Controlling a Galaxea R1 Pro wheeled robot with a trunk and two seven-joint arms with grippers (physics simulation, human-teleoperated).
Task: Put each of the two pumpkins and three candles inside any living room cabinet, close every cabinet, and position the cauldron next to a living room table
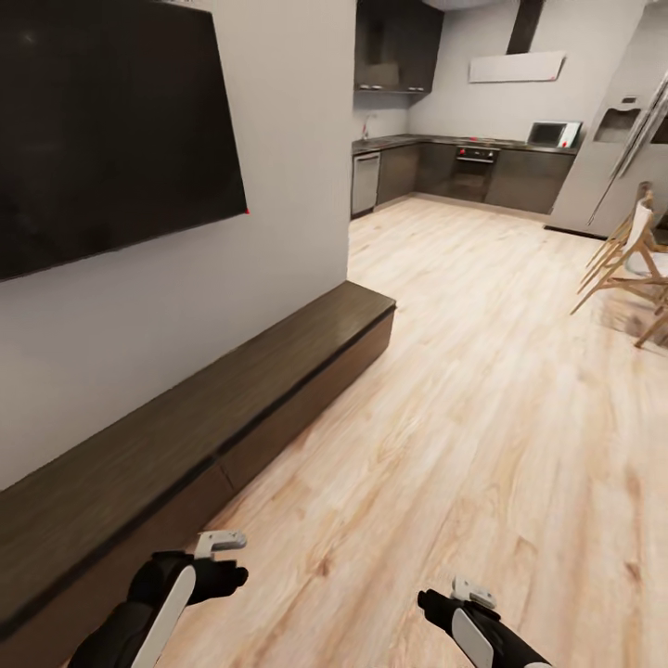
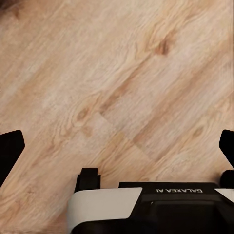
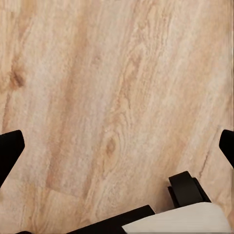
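Note:
The cabinet (image 1: 232, 399), a long low dark brown unit, runs along the wall on my left, and its fronts look shut. My left gripper (image 1: 223, 543) hangs low beside the cabinet's near end. In the left wrist view that gripper (image 2: 117, 148) is open over bare wood floor, with nothing between its dark fingertips (image 2: 9, 151). My right gripper (image 1: 468, 591) is low over the floor further right. It is also open (image 3: 117, 148) and empty. The pumpkins, candles, cauldron and table are out of view.
A large black TV (image 1: 111, 130) hangs on the wall above the cabinet. Pale wood floor (image 1: 464, 399) stretches ahead to a dark kitchen (image 1: 464, 167) and a grey fridge (image 1: 622, 139). Wooden chairs (image 1: 631, 269) stand at the right.

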